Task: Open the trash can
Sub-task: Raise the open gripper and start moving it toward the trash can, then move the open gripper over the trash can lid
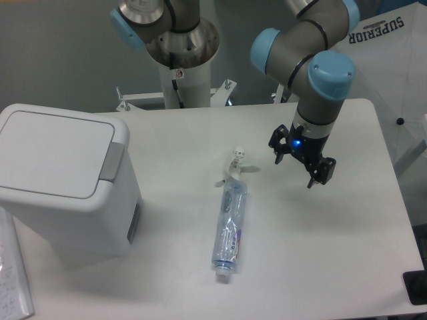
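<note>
Above the table (347,220), well right of the shut trash can (63,180), my gripper (297,170) hung spread and empty.

White table (347,220); on it trash can (60,180); plastic bottle (230,227).

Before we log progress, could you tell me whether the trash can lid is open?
No, the lid lies flat and closed on the trash can.
</note>
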